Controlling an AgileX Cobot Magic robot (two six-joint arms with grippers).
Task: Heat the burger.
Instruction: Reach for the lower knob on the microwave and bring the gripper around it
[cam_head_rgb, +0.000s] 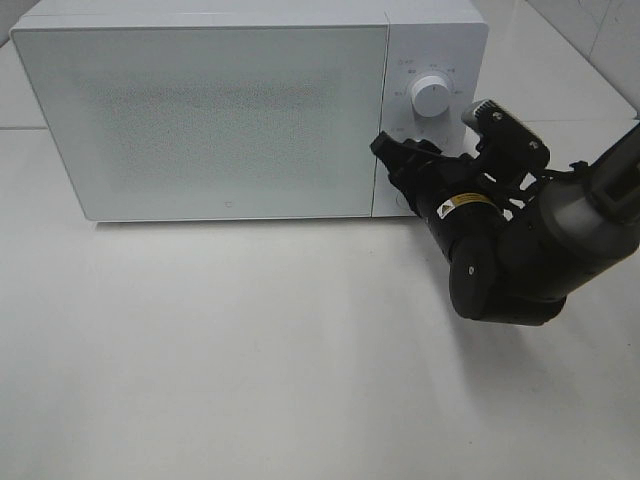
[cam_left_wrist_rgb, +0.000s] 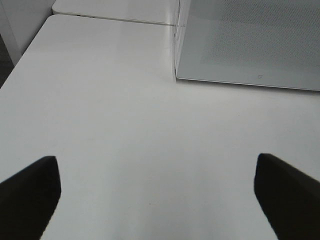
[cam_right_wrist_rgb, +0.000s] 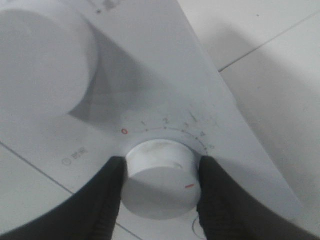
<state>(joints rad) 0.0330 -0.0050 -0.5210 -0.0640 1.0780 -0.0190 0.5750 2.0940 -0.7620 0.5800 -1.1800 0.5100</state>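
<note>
Right claw (cam_right_wrist_rgb: 161, 172) clamps the white round timer knob (cam_right_wrist_rgb: 160, 192) on the white microwave (cam_head_rgb: 200, 120), right of centre; twisting likely follows. Left claw (cam_left_wrist_rgb: 160, 195) gapes wide.

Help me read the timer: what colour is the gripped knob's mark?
Red, on white knob; best in right wrist view.

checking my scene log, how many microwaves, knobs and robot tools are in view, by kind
white box-shaped microwave oven: 1
round white plastic knobs: 2, upper knob, lower knob
black robot tools: 2, left tool, right tool
total: 5
</note>
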